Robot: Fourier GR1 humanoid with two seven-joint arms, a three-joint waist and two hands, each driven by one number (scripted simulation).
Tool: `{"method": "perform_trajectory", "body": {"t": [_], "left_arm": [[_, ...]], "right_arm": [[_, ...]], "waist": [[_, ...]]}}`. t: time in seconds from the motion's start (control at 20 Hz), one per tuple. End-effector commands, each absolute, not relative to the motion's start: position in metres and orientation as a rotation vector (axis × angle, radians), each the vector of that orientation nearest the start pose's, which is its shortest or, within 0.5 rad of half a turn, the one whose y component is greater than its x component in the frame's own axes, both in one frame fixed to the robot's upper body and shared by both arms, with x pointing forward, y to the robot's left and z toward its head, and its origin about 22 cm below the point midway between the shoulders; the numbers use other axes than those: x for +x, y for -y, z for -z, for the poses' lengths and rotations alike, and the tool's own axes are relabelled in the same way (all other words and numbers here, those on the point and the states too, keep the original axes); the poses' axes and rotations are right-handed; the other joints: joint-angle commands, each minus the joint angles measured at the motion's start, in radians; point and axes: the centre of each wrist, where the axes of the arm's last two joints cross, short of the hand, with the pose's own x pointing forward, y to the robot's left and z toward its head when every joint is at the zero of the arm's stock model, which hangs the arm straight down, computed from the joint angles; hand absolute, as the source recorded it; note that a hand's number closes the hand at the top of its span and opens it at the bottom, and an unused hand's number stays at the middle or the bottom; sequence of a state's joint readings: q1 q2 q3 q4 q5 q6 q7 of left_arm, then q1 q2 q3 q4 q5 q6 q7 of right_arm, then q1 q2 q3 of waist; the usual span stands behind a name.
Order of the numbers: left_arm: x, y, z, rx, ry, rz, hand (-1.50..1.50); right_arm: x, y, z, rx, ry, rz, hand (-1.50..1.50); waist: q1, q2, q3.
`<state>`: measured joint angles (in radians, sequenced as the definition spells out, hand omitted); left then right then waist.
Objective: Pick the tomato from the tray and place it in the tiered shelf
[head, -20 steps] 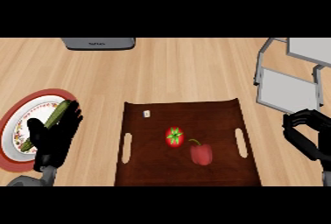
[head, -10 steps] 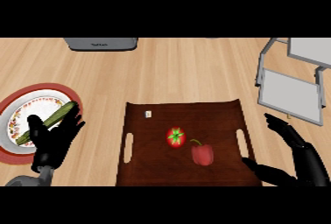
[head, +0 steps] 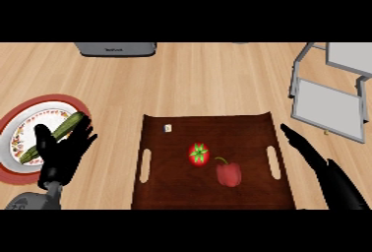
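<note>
Tomato (head: 198, 153), small, round and red with a green star-shaped stem cap facing up, is seen lying near the middle of a dark brown tray (head: 251, 125) on a pale wooden counter (head: 196, 83). Just beside it, to the near right, a red bell pepper (head: 228, 173) is set on the same tray; the two are close but whether they touch cannot be told.

At the near left, the left hand (head: 64, 152) is shown open, fingers up, resting over the edge of a red-rimmed patterned plate (head: 22, 120) on which a green cucumber (head: 52, 135) is laid. At the near right, the right hand (head: 309, 152) is held open with fingers straight, just right of the tray's right handle slot, apart from the tomato.

The tomato is judged to be light, smooth and somewhat slippery, with a skin that could be bruised if squeezed hard, and likely to roll if nudged. It is best taken across its round middle, thumb on one side and fingers on the other, approached from above so the pepper is not disturbed.

A small pale object (head: 169, 128) is seen at the far left of the tray. Farther right, the grey tiered shelf (head: 327, 101) is placed, well apart from the tomato. At the far edge a grey appliance (head: 116, 48) is partly visible.
</note>
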<state>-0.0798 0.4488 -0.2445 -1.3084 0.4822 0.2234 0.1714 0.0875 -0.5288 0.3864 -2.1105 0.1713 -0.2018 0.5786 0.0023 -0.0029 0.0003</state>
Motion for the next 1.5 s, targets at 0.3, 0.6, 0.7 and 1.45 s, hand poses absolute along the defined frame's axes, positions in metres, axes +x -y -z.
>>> {"method": "perform_trajectory", "body": {"t": [0.3, 0.6, 0.7, 1.45], "left_arm": [[0.256, -0.279, 0.027, 0.086, 1.112, -0.036, 0.0], [0.243, -0.285, 0.038, 0.081, 1.104, -0.038, 0.0], [0.257, -0.283, 0.025, 0.098, 1.12, -0.049, 0.0], [0.251, -0.293, 0.024, 0.085, 1.127, -0.036, 0.0]], "right_arm": [[0.215, 0.132, -0.152, -0.535, 1.213, -0.514, -1.5], [0.239, 0.104, -0.13, -0.593, 1.076, -0.561, -1.5], [0.244, 0.08, -0.135, -0.601, 1.032, -0.616, -1.5], [0.243, 0.043, -0.08, -0.715, 0.883, -0.683, -1.5]], "waist": [[0.011, 0.002, -0.003], [0.007, 0.002, -0.002], [0.01, 0.002, -0.002], [0.0, 0.001, -0.001]]}}
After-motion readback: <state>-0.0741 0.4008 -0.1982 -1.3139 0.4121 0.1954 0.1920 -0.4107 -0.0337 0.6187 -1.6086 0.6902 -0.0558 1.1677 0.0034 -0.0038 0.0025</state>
